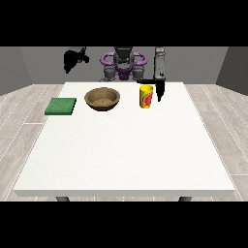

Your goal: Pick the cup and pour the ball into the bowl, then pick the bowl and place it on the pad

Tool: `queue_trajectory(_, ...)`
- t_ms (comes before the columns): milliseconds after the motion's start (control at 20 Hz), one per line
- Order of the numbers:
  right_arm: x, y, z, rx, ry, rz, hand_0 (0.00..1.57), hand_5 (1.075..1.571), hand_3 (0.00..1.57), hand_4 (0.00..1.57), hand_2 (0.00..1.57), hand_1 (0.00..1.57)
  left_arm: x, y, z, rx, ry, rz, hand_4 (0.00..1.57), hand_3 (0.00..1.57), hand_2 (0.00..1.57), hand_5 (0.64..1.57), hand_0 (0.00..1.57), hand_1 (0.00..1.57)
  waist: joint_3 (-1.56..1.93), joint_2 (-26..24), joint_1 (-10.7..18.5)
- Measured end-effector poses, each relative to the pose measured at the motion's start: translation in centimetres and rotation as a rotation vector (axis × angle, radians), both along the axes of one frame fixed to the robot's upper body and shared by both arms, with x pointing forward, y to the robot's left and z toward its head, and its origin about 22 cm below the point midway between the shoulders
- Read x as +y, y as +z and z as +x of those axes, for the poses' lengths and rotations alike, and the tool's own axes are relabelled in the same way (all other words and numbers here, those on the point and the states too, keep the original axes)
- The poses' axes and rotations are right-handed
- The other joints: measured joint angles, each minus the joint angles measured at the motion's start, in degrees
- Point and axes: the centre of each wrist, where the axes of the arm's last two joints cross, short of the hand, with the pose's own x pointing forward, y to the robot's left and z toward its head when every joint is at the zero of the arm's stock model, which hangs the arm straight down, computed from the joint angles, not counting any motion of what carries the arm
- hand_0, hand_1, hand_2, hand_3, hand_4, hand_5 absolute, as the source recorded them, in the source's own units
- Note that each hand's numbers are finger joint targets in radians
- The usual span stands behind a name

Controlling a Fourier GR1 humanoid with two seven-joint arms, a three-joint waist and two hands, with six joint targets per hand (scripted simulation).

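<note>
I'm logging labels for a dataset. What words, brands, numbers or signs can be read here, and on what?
None can be read.
Cup: yellow with a red and green mark, too small to read as text.
Bowl, pad, table: no markings show.

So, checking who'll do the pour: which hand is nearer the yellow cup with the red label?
Left, the hand at the view's right, right beside the yellow cup with the red label. The hand at the view's left is raised far off, beyond the brown bowl.
</note>
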Motion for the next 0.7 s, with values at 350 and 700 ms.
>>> queue_trajectory(350,-1.7,0.0,0.6,-0.017,0.005,-0.008,0.0,1.568,0.52,0.62,0.34,0.0,0.3,0.0,1.7,-0.019,0.021,0.0,0.0,0.0,0.0,1.532,0.0,0.0,0.0,1.6,-1.0)
queue_trajectory(700,-3.0,0.9,0.6,-0.02,0.021,-0.018,0.0,1.57,0.51,0.61,0.4,0.0,0.2,-1.1,2.1,-0.026,0.059,0.014,1.3,1.11,1.3,0.994,1.21,1.21,0.0,2.3,-2.6)
